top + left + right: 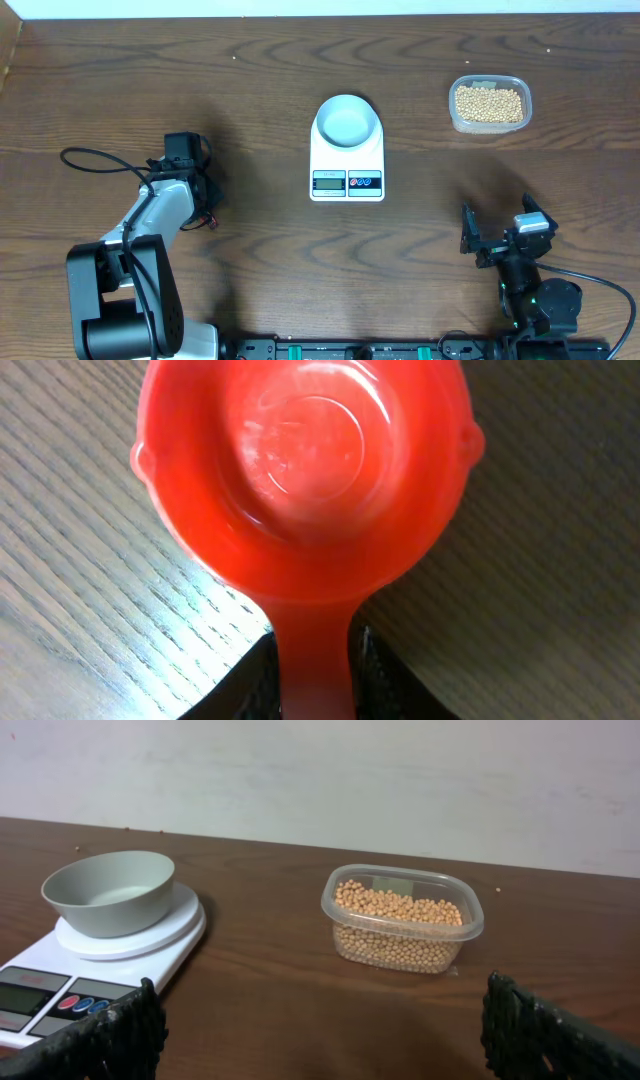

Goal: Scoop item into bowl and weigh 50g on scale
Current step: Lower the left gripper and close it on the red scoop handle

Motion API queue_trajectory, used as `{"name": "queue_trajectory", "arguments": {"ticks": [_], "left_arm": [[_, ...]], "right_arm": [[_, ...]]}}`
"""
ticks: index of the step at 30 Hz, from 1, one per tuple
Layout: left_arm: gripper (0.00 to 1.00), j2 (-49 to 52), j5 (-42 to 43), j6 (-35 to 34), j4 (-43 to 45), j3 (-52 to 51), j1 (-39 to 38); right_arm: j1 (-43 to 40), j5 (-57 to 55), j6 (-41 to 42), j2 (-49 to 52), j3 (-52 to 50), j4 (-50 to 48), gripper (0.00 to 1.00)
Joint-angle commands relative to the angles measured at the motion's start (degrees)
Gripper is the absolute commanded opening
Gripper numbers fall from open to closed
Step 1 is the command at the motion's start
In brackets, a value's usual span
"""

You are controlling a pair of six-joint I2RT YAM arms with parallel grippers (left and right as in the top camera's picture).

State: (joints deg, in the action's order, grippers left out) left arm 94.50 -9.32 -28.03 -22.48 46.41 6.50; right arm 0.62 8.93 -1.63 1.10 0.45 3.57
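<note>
The white scale [347, 180] stands mid-table with the pale blue-white bowl [347, 122] on it, empty. Both also show in the right wrist view: the scale [60, 985] and the bowl [108, 892]. The tan-yellow beans [489, 103] fill a clear tub at the back right, also seen in the right wrist view [400, 915]. My left gripper [315, 655] is closing around the handle of an empty red scoop [300, 470], low over the table. In the overhead view the left gripper [186, 165] hides the scoop. My right gripper [497, 225] [330, 1040] is open and empty, in front of the tub.
The clear plastic tub [345, 885] stands about a hand's width right of the scale. A black cable [95, 158] loops left of the left arm. A pale wall [320, 780] rises behind the table's far edge.
</note>
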Motion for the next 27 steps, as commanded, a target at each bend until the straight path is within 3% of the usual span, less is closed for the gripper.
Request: {"name": "queue_trajectory", "arguments": {"ticks": [1,10,16,27], "left_arm": [[0.24,0.76,-0.72,0.59,-0.09,-0.24,0.2],[0.19,0.76,-0.09,0.55,-0.13,-0.22,0.17],[0.08,0.76,0.68,0.35,-0.13,-0.22,0.17],[0.07,-1.53,1.49,0.33,-1.53,-0.02,0.17]], "right_arm": [[0.39,-0.44,0.74,0.04,-0.02,0.28,0.99],[0.39,-0.44,0.74,0.04,-0.02,0.28,0.99],[0.39,-0.44,0.74,0.04,-0.02,0.28,0.99],[0.39,-0.44,0.74,0.04,-0.02,0.28,0.99]]}}
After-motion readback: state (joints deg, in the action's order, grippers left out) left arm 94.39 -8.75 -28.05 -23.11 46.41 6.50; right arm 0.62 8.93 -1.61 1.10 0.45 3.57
